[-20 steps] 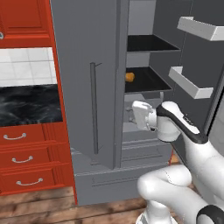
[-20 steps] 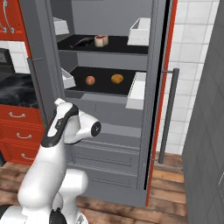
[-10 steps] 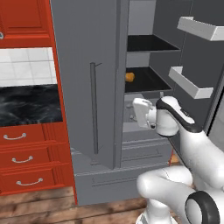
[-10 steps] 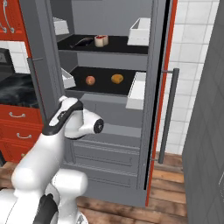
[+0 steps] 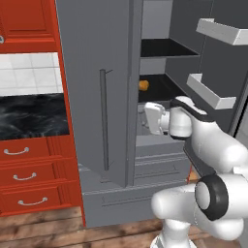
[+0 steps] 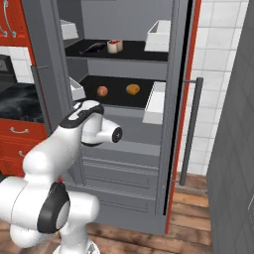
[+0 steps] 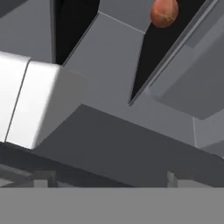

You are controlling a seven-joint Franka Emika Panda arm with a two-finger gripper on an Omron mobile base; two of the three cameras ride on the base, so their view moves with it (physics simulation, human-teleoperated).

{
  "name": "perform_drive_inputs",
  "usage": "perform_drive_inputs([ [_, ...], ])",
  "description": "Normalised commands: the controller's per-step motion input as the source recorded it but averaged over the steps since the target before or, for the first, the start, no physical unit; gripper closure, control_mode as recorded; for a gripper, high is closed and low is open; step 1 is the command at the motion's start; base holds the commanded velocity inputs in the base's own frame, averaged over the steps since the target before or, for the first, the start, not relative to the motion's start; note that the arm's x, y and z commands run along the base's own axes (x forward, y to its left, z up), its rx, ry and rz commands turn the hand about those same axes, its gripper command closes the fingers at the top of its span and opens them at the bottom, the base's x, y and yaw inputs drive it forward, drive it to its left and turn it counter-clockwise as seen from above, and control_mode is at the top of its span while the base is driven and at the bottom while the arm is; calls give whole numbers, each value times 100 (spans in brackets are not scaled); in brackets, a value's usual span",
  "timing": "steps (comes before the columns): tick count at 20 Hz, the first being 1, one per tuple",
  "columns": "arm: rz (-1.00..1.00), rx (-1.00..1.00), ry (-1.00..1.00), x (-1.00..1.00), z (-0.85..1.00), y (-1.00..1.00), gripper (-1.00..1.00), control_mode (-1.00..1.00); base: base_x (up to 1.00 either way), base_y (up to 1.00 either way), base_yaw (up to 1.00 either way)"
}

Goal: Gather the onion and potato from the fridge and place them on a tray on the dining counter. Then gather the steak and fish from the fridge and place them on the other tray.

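Since the end effector (image 7: 109,186) sits below shelf level w/ jaws spread wide, nothing held, the round reddish-brown onion (image 7: 164,12) lies up and ahead of it, on the black lower shelf (image 6: 116,99) of the tall grey double-door fridge (image 6: 124,168). Round orange-tan potato (image 6: 132,89) rests just beside, nr the white door bin (image 6: 155,101); red cabinets (image 5: 29,179) flank the room.

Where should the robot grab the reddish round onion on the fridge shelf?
Probably around its middle. The onion sits free on the black lower shelf, apart from the potato. Come in level from the fridge's open front, with the open gripper spanning its round sides.
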Motion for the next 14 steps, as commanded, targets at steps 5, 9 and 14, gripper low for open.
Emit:
perform_drive_inputs([
  [5,4,0,0,37,-13,3,-100,-100,0,0,0],
  [9,2,0,0,17,-18,16,-100,-100,0,0,0],
  [14,4,0,-6,-12,-27,62,-100,-100,0,0,0],
])
